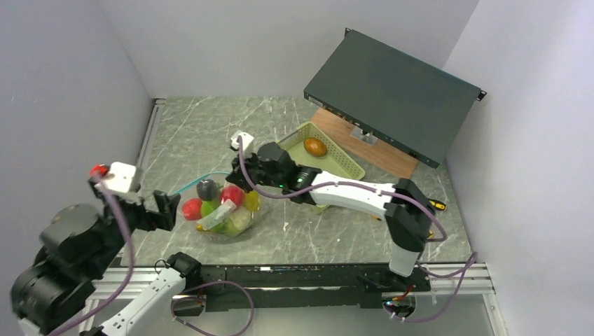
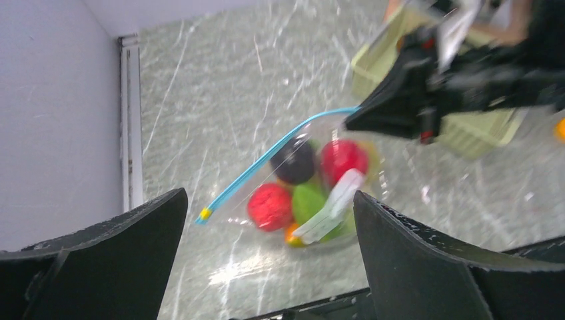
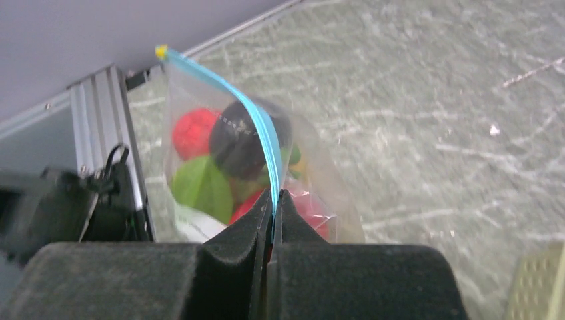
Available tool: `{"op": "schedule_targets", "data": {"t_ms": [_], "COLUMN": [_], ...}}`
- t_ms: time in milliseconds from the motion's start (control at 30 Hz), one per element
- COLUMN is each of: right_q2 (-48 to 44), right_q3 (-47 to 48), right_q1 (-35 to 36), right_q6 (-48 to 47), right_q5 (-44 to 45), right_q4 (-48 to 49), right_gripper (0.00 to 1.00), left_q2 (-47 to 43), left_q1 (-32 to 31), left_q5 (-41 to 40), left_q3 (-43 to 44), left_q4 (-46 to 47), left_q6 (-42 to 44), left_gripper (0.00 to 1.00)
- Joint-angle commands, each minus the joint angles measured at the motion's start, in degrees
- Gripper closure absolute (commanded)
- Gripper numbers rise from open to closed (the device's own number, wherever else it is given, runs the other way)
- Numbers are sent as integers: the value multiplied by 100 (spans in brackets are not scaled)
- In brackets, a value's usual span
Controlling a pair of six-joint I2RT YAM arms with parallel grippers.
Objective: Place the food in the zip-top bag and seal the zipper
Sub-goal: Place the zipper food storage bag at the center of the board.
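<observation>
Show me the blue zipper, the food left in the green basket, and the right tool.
zipper point(image 3: 254, 119): right wrist view, middle of the teal strip.
orange-brown food point(image 1: 314, 147): top external view, its centre.
right tool point(image 3: 274, 200): right wrist view, between its fingertips.

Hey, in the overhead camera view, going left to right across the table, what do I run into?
Left tool, open → zip-top bag holding the food → pale green basket → dark flat unit at far right.
</observation>
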Motion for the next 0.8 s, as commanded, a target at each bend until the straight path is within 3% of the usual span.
{"op": "schedule_targets", "data": {"t_ms": [0, 167, 433, 767], "right_q2": [833, 1922, 3283, 4188], "right_q3": [1269, 2619, 4213, 5220], "right_q1": [211, 228, 176, -6], "right_q6": [337, 885, 1114, 730], "right_q5": [580, 1492, 2458, 2971], "right_q4": [-186, -859, -1505, -1545], "right_gripper": [100, 100, 100, 100], "left_q2": [-238, -437, -602, -701], "left_q1": [19, 21, 20, 19], "left_q5": [-231, -300, -554, -937], "left_q3": [732, 1219, 1247, 1218], "left_q4": [-32, -119, -238, -510], "left_q6": [-857, -1198, -1404, -1536], "left_gripper": [0, 0, 0, 0]}}
